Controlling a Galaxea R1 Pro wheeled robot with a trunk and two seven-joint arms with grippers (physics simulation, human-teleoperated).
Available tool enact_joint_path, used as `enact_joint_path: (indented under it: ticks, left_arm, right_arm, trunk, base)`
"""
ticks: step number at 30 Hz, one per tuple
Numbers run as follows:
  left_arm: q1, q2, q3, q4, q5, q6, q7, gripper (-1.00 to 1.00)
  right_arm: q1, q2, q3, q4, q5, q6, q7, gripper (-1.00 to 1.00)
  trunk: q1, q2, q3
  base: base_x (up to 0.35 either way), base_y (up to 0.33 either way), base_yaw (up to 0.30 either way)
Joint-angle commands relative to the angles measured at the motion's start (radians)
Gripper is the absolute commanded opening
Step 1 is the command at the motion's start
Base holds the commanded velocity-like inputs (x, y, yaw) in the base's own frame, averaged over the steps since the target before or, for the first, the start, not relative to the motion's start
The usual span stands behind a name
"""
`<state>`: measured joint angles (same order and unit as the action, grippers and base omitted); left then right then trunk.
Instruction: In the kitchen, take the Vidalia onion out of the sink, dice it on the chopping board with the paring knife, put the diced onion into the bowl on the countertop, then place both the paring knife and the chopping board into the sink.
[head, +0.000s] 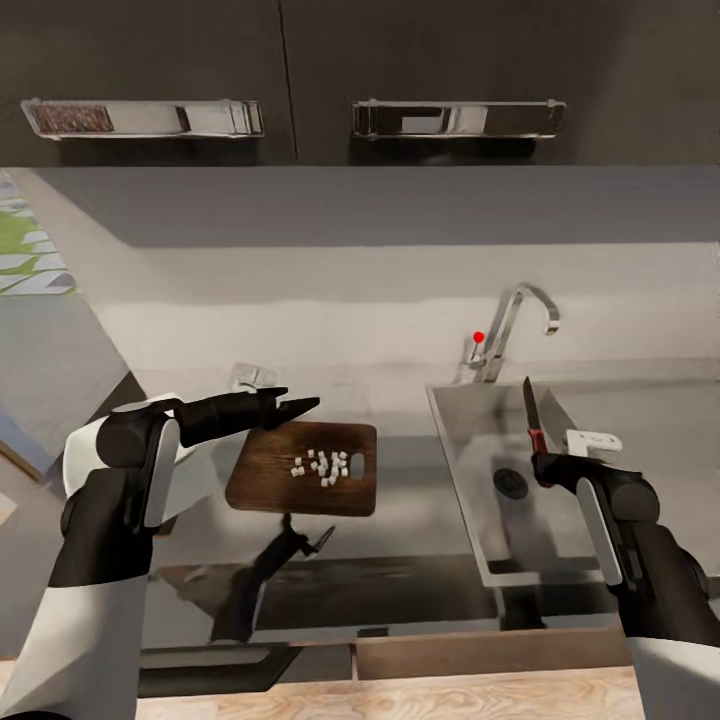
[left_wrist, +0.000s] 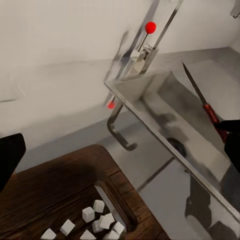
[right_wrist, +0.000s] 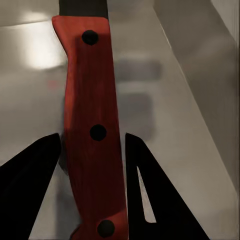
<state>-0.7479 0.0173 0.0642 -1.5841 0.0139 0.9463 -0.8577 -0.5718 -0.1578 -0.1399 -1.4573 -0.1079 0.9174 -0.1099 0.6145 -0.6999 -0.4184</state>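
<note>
Knife first: paring knife (head: 529, 410) is up over the sink (head: 470, 480), blade pointing away toward the far wall, red handle clamped in the right gripper (head: 541, 462). Right wrist view confirms it, w/ the black fingers (right_wrist: 30, 185) pressed on either side of the riveted red handle (right_wrist: 92, 130), steel basin below. Knife not touching the sink.

Chopping board (head: 305, 467) lies flat on the steel bench (head: 420, 500), just left of the sink, slot handle at its right end. Small pile of white onion dice (head: 322, 467) sits on the board near the slot; left wrist view has them (left_wrist: 95, 222) right beside the slot edge.

Left gripper (head: 290, 405) hovers over the far-left corner of the board, tips pointing right toward the sink, jaws spread wide & holding nothing.

Faucet (head: 515, 325) w/ red knob (head: 479, 337) stands behind the sink at the far edge. Drain (head: 510, 483) visible in the basin floor. Dark wall cabinets (head: 290, 80) overhead.
</note>
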Motion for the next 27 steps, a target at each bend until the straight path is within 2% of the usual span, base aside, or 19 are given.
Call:
enact_joint_path:
  ticks: [1,7,15,17,18,27]
  left_arm:
    - [-0.001,0.001,0.001,0.000,0.001,0.008,-0.003,1.00]
    - [-0.001,0.002,0.002,-0.001,0.001,0.008,-0.003,1.00]
    - [-0.002,0.002,0.002,-0.002,0.001,0.008,-0.003,1.00]
    - [-0.001,0.002,0.002,-0.002,0.001,0.008,-0.003,1.00]
    - [-0.001,0.002,0.002,-0.002,0.000,0.008,-0.004,1.00]
    - [-0.001,0.001,0.002,-0.002,0.001,0.008,-0.004,1.00]
  right_arm:
    - [-0.001,0.001,0.000,0.001,-0.014,0.004,-0.009,-1.00]
    - [-0.002,0.032,0.002,0.086,-0.018,0.006,-0.012,-1.00]
    - [-0.051,0.039,0.003,0.275,-0.018,0.003,-0.013,-1.00]
    - [-0.068,0.040,0.003,0.321,-0.018,0.003,-0.013,-1.00]
    - [-0.095,0.041,0.003,0.377,-0.018,0.003,-0.014,-1.00]
    - [-0.118,0.041,0.003,0.436,-0.018,0.003,-0.014,-1.00]
  trunk:
    - [0.000,-0.001,-0.001]
    - [0.000,-0.001,-0.001]
    - [0.000,-0.001,-0.001]
    - [0.000,-0.001,-0.001]
    - [0.000,-0.001,-0.001]
    - [0.000,-0.001,-0.001]
  base:
    - [0.038,-0.092,0.000]
    - [0.010,-0.023,0.000]
    - [0.001,-0.001,0.000]
    - [0.000,0.000,0.000]
    - [0.000,0.000,0.000]
    - [0.000,0.000,0.000]
